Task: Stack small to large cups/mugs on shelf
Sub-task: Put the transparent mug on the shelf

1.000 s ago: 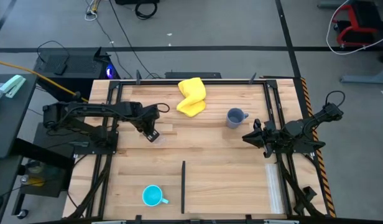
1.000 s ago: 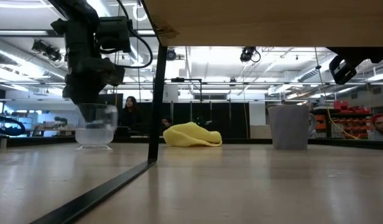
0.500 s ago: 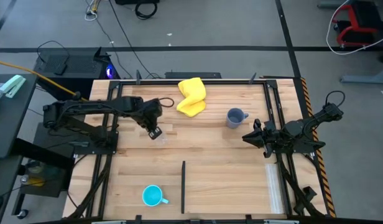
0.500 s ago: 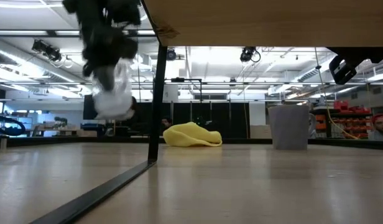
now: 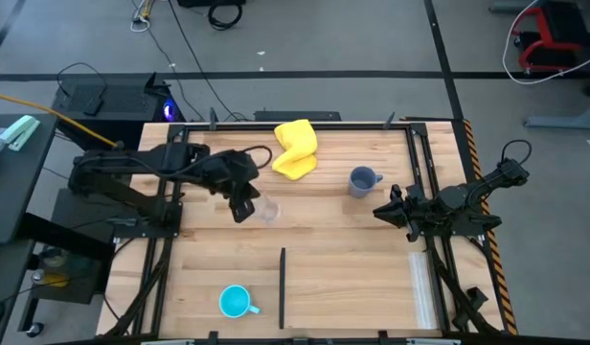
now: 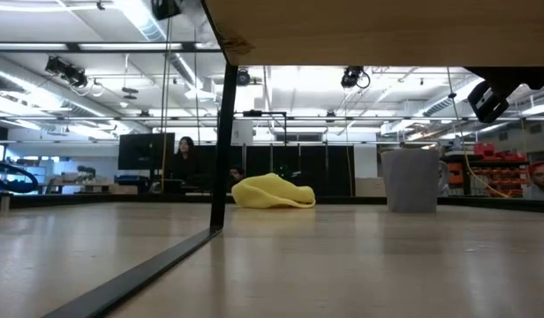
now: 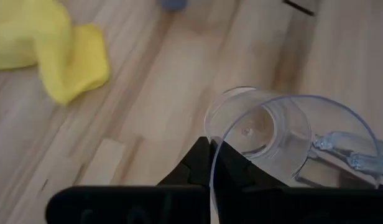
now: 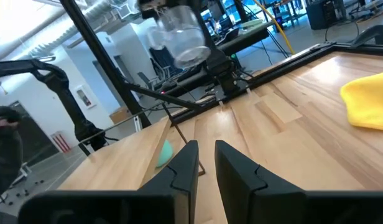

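While seemingly empty, clear cup [image 7: 272, 137] hangs in left gripper [image 5: 245, 205].

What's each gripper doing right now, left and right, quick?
Left gripper: closed on the clear cup, held above the table.
Right gripper: empty, fingers slightly apart, waiting at the table's right side.

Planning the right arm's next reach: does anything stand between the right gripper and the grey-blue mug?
Nothing visible does. In the high view the right gripper waits at the table's right side, with only bare wood between it and the grey-blue mug. The left gripper holds the clear cup well apart.
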Controlling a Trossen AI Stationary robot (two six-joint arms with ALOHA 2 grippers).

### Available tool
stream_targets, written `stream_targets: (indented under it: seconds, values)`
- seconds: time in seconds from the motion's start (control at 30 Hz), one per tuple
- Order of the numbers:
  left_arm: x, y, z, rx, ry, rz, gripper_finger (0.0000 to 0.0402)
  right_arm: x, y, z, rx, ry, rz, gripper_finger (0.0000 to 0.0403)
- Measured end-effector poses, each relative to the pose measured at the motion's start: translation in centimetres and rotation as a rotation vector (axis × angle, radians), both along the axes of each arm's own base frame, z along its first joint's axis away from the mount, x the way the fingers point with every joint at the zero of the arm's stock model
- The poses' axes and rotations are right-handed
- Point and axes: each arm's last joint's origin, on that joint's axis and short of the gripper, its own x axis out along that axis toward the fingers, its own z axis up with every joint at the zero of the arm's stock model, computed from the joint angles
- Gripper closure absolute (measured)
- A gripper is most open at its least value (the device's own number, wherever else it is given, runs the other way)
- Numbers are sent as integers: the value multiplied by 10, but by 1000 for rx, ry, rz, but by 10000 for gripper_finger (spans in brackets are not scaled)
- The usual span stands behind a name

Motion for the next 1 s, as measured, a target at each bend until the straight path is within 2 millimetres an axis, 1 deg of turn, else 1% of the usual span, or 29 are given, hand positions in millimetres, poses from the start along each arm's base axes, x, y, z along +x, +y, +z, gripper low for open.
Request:
stream_targets:
  seconds: [0.1, 0.2, 0.33, 0.43, 0.57, 0.73, 0.8, 1.0]
  values:
    - [16, -16, 9, 16, -5, -73, 395, 0, 0, 0, 0, 0, 0, 341]
    - [35, -33, 14, 47, 37, -155, 395, 0, 0, 0, 0, 1, 0, 341]
    - [60, -52, 16, 83, 123, -226, 395, 0, 0, 0, -1, 2, 0, 341]
    - [77, -63, 16, 110, 175, -274, 395, 0, 0, 0, -1, 2, 0, 341]
    - [96, -75, 16, 124, 199, -308, 394, 0, 0, 0, -2, 3, 0, 341]
    - [114, -89, 17, 153, 196, -373, 395, 0, 0, 0, -2, 3, -1, 341]
    - [119, -95, 11, 153, 191, -392, 394, 0, 0, 0, -1, 3, -1, 341]
    - [128, -102, -5, 148, 231, -411, 395, 1, 0, -1, -4, 9, -1, 341]
